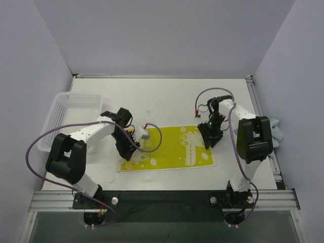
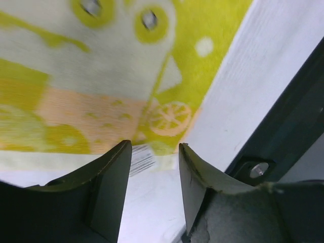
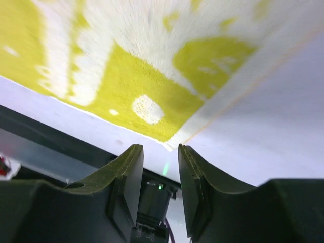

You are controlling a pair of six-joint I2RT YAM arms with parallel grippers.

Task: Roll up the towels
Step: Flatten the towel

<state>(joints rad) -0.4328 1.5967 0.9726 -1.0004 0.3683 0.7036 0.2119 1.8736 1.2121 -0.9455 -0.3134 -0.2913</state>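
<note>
The yellow towel with cream-white prints (image 1: 169, 148) lies flat on the white table near the front. My left gripper (image 1: 126, 152) is open and empty, low over the towel's left edge. In the left wrist view the towel (image 2: 101, 76) and its small striped label (image 2: 143, 158) lie just past the left gripper (image 2: 154, 151). My right gripper (image 1: 212, 139) is open and empty at the towel's right edge. In the right wrist view a towel corner (image 3: 169, 146) lies just ahead of the right gripper (image 3: 159, 150). A pale blue cloth (image 1: 277, 130) lies bunched beyond the table's right rail.
A white plastic mesh basket (image 1: 68, 115) stands at the left edge of the table. A metal rail (image 1: 162, 198) runs along the front edge, seen dark in the left wrist view (image 2: 283, 136). Purple cables loop off both arms.
</note>
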